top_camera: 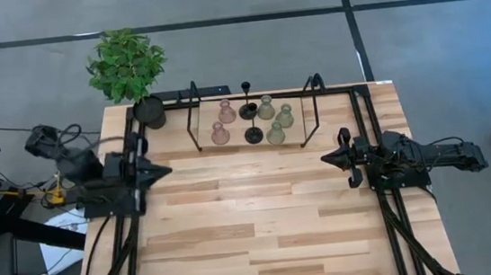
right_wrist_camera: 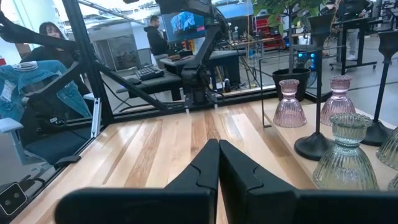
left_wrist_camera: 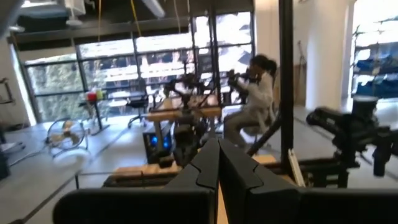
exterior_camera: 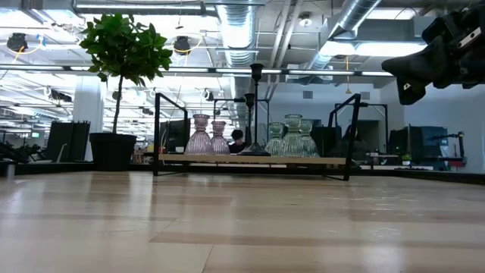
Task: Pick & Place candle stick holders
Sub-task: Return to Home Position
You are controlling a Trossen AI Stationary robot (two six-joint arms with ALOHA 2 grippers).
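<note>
The candle stick holders stand on their bases on a low wooden shelf [exterior_camera: 250, 160] at the table's far middle. Two are pink glass [top_camera: 227, 112] [top_camera: 220, 134], two are black and thin-stemmed [top_camera: 248, 110] [top_camera: 253, 135], three are olive-green glass [top_camera: 266, 108] [top_camera: 285, 116] [top_camera: 276, 134]. My left gripper [top_camera: 163, 172] is shut and empty at the table's left side, raised and pointing across the table. My right gripper [top_camera: 329, 157] is shut and empty at the right side, level, near of the holders. The right wrist view shows a pink holder [right_wrist_camera: 290, 104] and a green one [right_wrist_camera: 344, 155] beside its fingertips [right_wrist_camera: 217, 146].
Two tall black wire frames [top_camera: 195, 115] [top_camera: 311, 108] carry the shelf at its ends. A black pot with a green plant [top_camera: 128, 67] stands at the far left corner. Bare wooden tabletop [top_camera: 255, 236] spreads across the middle and near side. People sit in the room beyond.
</note>
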